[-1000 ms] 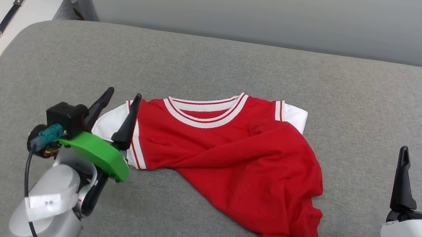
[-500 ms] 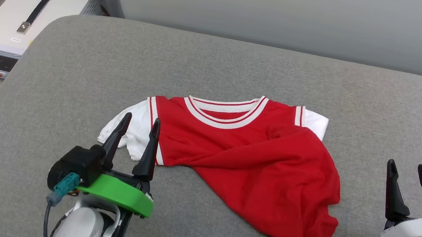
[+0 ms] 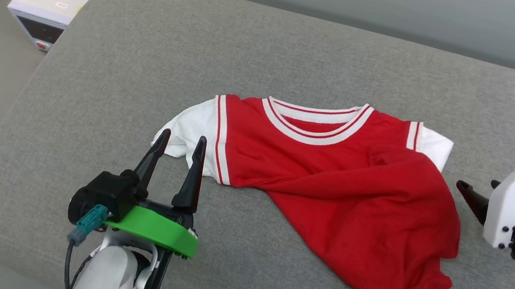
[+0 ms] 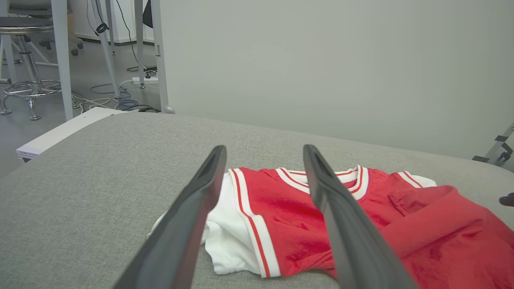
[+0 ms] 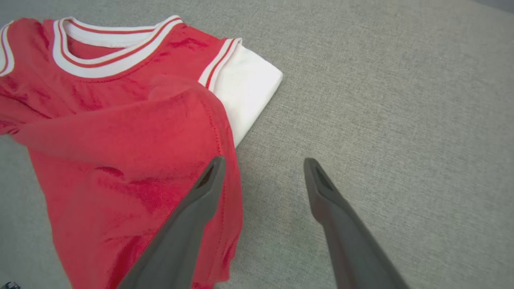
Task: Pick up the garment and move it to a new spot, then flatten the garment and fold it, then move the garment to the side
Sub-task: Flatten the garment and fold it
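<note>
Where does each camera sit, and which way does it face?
Head view: high, looking down on the red white-sleeved jersey T-shirt on a grey cushion; left gripper, right gripper show.
Left wrist view: low, facing across the shirt toward the wall; own fingers.
Right wrist view: above, facing down at the shirt's red body; own fingers.
Shared: the striped collar.

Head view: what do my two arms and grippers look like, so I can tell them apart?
The left gripper has long dark tapered jaws, a bright green curved plate, a black block with a teal connector and black cable, and a pale forearm. The right gripper has dark jaws, a white housing with dark screws, and a black block.
</note>
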Robot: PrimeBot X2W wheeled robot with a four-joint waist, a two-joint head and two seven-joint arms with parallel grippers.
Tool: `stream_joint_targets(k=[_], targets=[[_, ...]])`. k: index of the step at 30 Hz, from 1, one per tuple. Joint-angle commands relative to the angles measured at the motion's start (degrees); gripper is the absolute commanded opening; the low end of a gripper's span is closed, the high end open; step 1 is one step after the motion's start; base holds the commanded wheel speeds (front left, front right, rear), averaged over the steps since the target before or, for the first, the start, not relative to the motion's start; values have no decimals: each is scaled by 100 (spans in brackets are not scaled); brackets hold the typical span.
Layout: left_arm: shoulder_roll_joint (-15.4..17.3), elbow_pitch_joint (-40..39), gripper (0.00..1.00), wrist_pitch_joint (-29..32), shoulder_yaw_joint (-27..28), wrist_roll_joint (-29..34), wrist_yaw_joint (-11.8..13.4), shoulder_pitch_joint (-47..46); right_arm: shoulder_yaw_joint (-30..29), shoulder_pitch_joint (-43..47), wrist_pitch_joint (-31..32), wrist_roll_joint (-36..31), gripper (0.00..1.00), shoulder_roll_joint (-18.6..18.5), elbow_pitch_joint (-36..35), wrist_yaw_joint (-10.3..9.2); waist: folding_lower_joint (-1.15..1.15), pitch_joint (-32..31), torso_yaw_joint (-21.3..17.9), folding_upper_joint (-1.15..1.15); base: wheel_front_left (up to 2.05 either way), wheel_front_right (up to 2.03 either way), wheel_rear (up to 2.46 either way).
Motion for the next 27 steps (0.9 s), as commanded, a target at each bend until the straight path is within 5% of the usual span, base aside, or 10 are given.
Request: stream_joint_targets(k=[1, 9, 18, 19, 20, 21, 27], targets=[[-46, 3, 100, -33, -7, 41, -34, -117, -37, -240, 191, 6, 100, -2, 112, -5, 0, 269, 280, 0, 0, 0, 0], [-154, 57, 100, -33, -258, 81, -56, -342, -62, -1227, 862, -345, 100, -82, 980, -5, 0, 639, 686, 0, 0, 0, 0], [-207, 81, 100, -33, -294, 10, -58, -365, 172, -1347, 594, -416, 100, -18, 1814, -5, 0, 733, 909, 0, 0, 0, 0], [-209, 88, 100, -33, -288, 11, -58, -361, 231, -1320, 568, -434, 95, -43, 1860, -5, 0, 724, 912, 0, 0, 0, 0], [-212, 97, 100, -33, -276, 14, -58, -354, 300, -1285, 523, -450, 40, -71, 1907, -5, 0, 709, 908, 0, 0, 0, 0], [-214, 104, 100, -33, -265, 16, -58, -347, 343, -1259, 482, -445, 0, -82, 1935, -5, 0, 692, 901, 0, 0, 0, 0], [-218, 158, 100, -34, -238, 53, -59, -329, 363, -1151, -43, -340, 0, -189, 2012, -5, 0, 480, 729, 0, 0, 0, 0]])
